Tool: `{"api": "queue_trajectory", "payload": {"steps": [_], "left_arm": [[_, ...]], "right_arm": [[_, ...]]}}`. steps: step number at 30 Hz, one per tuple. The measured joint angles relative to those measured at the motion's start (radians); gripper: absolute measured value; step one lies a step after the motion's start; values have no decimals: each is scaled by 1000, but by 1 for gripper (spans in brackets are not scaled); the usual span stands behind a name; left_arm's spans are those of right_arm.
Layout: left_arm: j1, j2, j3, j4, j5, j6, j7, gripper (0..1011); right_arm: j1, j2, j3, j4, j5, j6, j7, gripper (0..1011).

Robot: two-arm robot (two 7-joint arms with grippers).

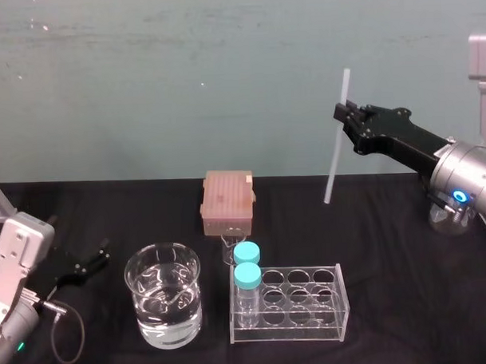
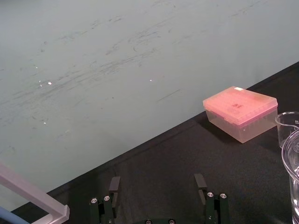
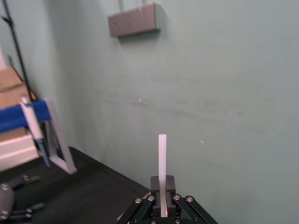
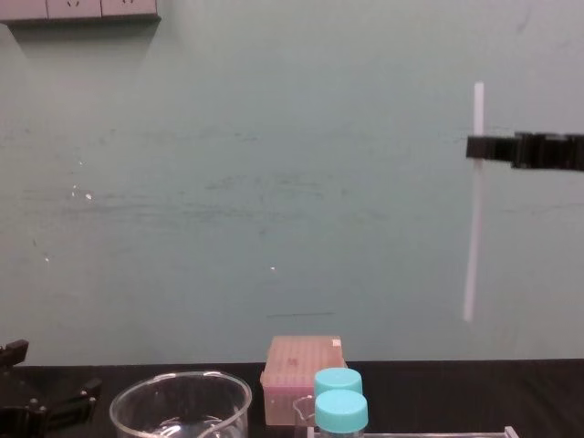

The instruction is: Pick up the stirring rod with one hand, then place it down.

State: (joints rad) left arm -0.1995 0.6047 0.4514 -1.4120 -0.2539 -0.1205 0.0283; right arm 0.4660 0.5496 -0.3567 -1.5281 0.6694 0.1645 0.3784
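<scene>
Rod point(image 1: 336, 151) point(image 3: 162, 156) point(image 4: 472, 233): up in the air, off the table point(image 1: 381, 249), at about 1 o'clock from the rack point(image 1: 332, 325). It stands near upright, its top leaning slightly toward 1 o'clock in the head view. Its lower end hangs free above the table's 12 o'clock edge, in front of the wall.

Right hand point(image 1: 344, 118) point(image 3: 162, 185) point(image 4: 476, 147): I reach in from 3 o'clock, well above the table. My fingers are clamped on the rod's upper part, with a short stub above them and the long part below.

Left hand point(image 1: 88, 262) point(image 2: 156, 183): low at the table, at 9 o'clock from the beaker point(image 1: 136, 275). My fingers there are spread wide with nothing between them.

Beaker: holds water and sits at 9 o'clock from the rack, near it.

Tubes point(image 1: 247, 266): two with blue caps, upright in the rack's 9 o'clock end.

Box point(image 1: 226, 200) point(image 2: 240, 112): pink, on the table at 12 o'clock from the tubes.
</scene>
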Motion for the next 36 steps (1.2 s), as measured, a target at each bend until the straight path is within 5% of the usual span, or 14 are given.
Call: {"api": "queue_trajectory", "payload": {"steps": [11,21,26,36], "left_arm": [[0,0,0,0,0,0,0,1005],[0,0,0,0,0,0,0,1005],[0,0,0,0,0,0,0,1005],[0,0,0,0,0,0,0,1005]], "right_arm": [[-28,34,50,-88,69,-11,67,67],[-120,159,43,-176,109,-20,180,67],[-163,192,6,-150,93,-107,271,67],[-184,185,-30,-75,54,-221,352,67]]}}
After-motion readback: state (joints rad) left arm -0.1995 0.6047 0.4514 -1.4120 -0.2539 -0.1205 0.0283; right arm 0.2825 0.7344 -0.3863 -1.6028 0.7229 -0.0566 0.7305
